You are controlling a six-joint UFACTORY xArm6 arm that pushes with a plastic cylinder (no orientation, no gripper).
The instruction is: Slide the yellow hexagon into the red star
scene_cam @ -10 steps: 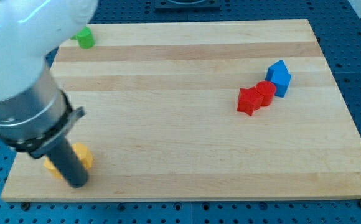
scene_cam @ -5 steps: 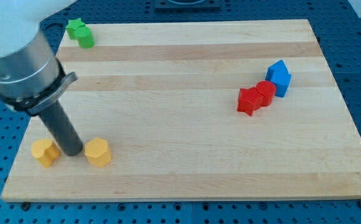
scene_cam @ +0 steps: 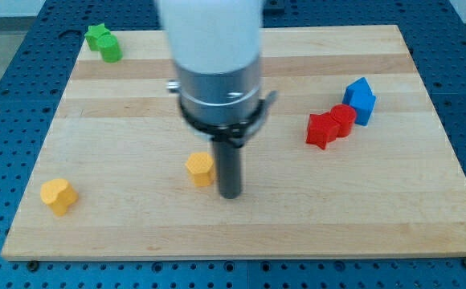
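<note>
The yellow hexagon [scene_cam: 200, 169] lies on the wooden board [scene_cam: 241, 209] left of centre. My tip [scene_cam: 230, 193] rests on the board just to the hexagon's right and slightly below it, close beside it. The red star [scene_cam: 322, 130] lies toward the view's right, well apart from the hexagon, touching a red cylinder [scene_cam: 343, 119] at its upper right.
A blue block with a peaked top [scene_cam: 361, 99] sits against the red cylinder's right. Another yellow block [scene_cam: 58, 196] lies near the lower left corner. Two green blocks [scene_cam: 104, 42] sit at the upper left corner. The arm's body [scene_cam: 214, 72] hangs over the board's middle.
The yellow hexagon has slid right and a little up across the board. My tip has swept from its left side to its right side. The other yellow block stayed put.
</note>
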